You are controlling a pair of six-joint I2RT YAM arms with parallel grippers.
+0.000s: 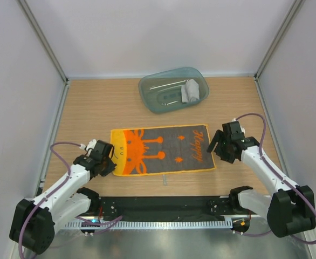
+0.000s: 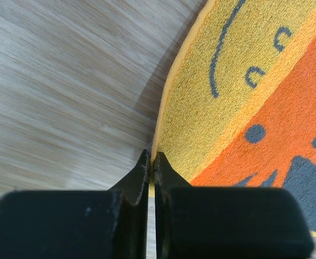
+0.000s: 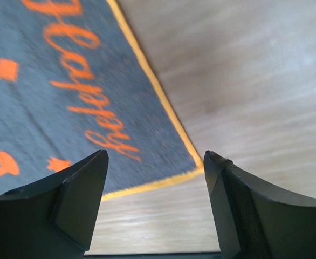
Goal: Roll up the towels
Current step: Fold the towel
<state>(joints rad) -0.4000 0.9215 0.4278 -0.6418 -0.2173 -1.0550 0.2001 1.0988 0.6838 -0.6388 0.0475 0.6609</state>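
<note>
Wood-grain table, flat terry towel

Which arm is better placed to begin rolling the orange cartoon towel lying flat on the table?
Left, I think. The left arm has its jaws shut on the yellow short edge of the orange cartoon towel, ready to turn it over. The right arm has its jaws open over a corner at the opposite end, holding nothing.

The right gripper is hanging wide open above the towel corner; the towel is lying flat on the table.
</note>
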